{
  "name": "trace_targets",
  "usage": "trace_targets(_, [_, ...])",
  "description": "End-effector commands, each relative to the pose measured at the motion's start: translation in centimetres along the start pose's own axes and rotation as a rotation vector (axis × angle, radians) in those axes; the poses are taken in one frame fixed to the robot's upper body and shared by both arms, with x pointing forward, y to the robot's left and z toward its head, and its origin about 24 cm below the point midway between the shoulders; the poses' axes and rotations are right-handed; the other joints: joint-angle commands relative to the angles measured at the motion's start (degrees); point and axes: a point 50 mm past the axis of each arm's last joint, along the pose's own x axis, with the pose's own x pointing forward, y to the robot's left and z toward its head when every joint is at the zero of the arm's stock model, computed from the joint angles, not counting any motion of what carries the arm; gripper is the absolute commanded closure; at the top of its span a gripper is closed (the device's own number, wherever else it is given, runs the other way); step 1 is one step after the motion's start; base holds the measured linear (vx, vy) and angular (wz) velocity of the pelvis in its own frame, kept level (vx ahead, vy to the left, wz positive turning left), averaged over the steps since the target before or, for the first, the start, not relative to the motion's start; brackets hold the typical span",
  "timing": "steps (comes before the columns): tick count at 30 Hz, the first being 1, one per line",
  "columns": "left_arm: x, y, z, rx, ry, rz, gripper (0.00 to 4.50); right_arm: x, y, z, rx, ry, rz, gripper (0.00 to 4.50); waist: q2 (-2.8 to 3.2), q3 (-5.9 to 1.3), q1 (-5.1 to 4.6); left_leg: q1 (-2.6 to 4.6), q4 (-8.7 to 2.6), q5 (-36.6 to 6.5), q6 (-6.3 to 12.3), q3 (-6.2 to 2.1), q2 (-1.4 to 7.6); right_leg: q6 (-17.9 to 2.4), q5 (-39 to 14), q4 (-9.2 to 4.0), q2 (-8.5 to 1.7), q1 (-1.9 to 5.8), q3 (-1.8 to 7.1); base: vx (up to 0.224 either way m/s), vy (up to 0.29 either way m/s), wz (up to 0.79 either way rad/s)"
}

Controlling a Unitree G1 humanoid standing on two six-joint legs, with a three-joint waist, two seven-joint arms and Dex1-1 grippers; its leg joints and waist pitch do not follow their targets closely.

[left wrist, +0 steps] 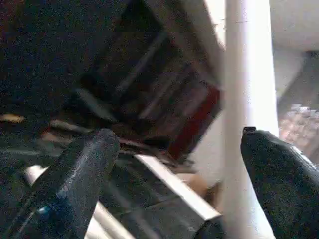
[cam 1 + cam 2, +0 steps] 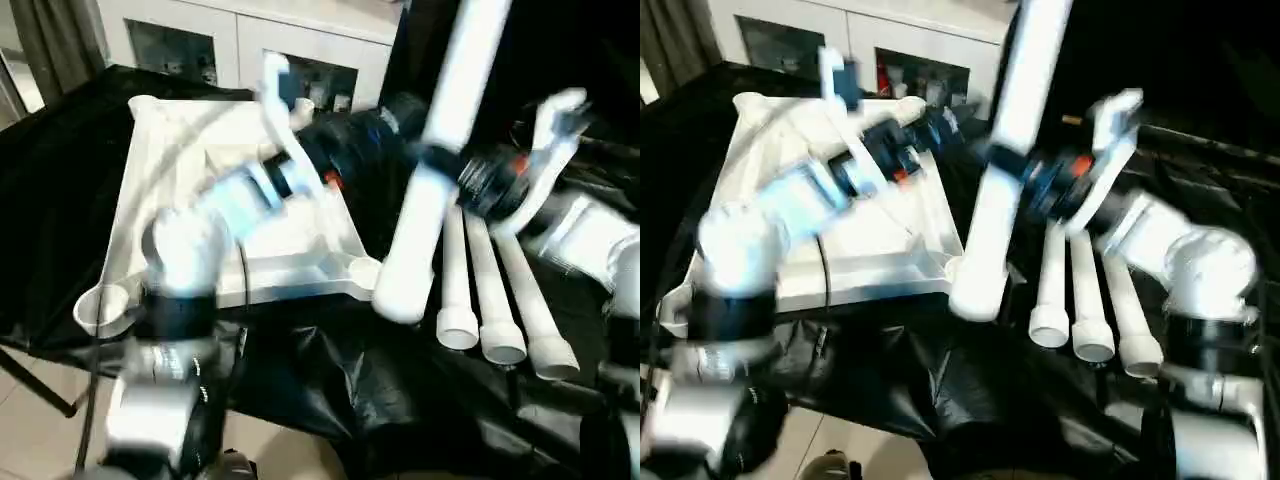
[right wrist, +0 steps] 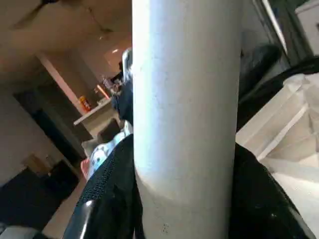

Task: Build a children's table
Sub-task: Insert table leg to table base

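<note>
The children's table's white tabletop (image 2: 170,150) lies underside up on the black cloth, its round corner sockets showing. My right gripper (image 2: 435,160) is shut on one long white leg (image 2: 455,90) around its middle, its black fingers (image 3: 107,199) pressed against both sides. The leg is held steeply tilted in the air, its wide lower end (image 2: 400,295) hanging just beside the near right corner socket (image 2: 365,272). My left gripper (image 1: 179,144) is open beside the same leg higher up, and the leg (image 1: 249,99) stands close to one finger without being clamped.
Three more white legs (image 2: 470,290) lie side by side on the black cloth (image 2: 340,380) to the right of the tabletop. A white cabinet (image 2: 240,40) with glass doors stands behind. The cloth's front edge drops to the tiled floor (image 2: 40,440).
</note>
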Motion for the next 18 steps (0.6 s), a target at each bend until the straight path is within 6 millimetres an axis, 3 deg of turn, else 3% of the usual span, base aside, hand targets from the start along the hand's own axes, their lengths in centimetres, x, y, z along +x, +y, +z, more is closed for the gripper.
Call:
trace_targets(1, [0.9,-1.1,-0.6,-0.049,0.028,-0.100,0.00,0.0,0.4,-0.3,-0.021,0.048,-0.008,2.73,0.91,-4.78,0.12,1.37,-4.46,-9.69,-4.08,-0.07,0.58,-8.01,-9.68,-4.57,-3.36,3.23,1.51,0.000,0.000,0.00])
trace_targets(4, [1.2,-2.1,-1.4,-0.102,0.058,-0.176,0.00,-0.1,0.1,-1.3,-0.034,0.101,-0.054,2.73,1.70,-4.69,0.28,1.63,-4.56,-10.45,-4.19,-0.04,0.67,-10.06,-7.92,-4.64,-3.35,3.38,1.43,0.000,0.000,0.00])
trace_targets(7, [1.3,-3.1,-2.3,-0.109,0.099,-0.251,0.00,-0.1,-0.2,-2.1,-0.019,0.113,-0.078,2.73,1.52,-4.64,0.23,1.32,-4.67,-10.61,-3.66,-0.04,0.55,-10.52,-8.93,-4.68,-3.63,3.85,1.50,0.000,0.000,0.00])
trace_targets(10, [1.0,-3.5,-2.4,-0.116,0.110,-0.289,0.00,0.0,-0.2,-2.4,-0.019,0.120,-0.078,2.73,1.62,-4.47,0.26,1.22,-4.66,-10.62,-3.09,-0.03,0.51,-9.84,-11.48,-4.85,-3.69,3.87,1.53,0.000,0.000,0.00])
trace_targets(11, [0.7,-3.6,-2.5,-0.088,0.127,-0.305,0.00,0.2,-0.3,-2.6,-0.020,0.130,-0.078,2.73,2.16,-4.45,0.13,1.23,-4.76,-11.37,-3.27,-0.17,0.59,-8.92,-13.82,-5.14,-3.75,3.79,1.54,0.000,0.000,0.00])
trace_targets(12, [0.7,-3.6,-2.5,-0.088,0.127,-0.305,0.00,0.2,-0.3,-2.6,-0.020,0.130,-0.078,2.73,2.02,-4.39,0.02,1.24,-4.81,-11.73,-3.26,-0.17,0.61,-8.57,-14.51,-5.34,-3.76,3.77,1.54,0.000,0.000,0.00])
trace_targets(15, [0.7,-2.9,-2.8,-0.016,0.153,-0.206,0.18,0.5,-0.3,-3.1,-0.029,0.148,-0.081,2.73,2.56,-4.30,-0.29,1.49,-5.03,-13.02,-3.49,-0.25,0.74,-7.68,-16.19,-5.53,-3.54,3.37,1.58,0.000,0.000,0.00])
trace_targets(17, [0.9,-2.1,-2.7,0.030,0.139,-0.106,0.29,0.6,-0.3,-3.3,-0.036,0.158,-0.087,2.73,2.61,-4.47,-0.24,1.70,-4.99,-13.25,-3.49,-0.24,0.84,-7.45,-15.93,-5.59,-3.55,3.33,1.63,0.000,0.000,0.00])
trace_targets(18, [0.9,-1.8,-2.6,0.036,0.128,-0.065,0.39,0.7,-0.3,-3.4,-0.040,0.163,-0.091,2.73,3.12,-4.62,-0.06,1.76,-4.92,-13.45,-3.70,-0.30,0.88,-7.63,-15.38,-5.35,-3.53,3.34,1.65,0.000,0.000,0.00])
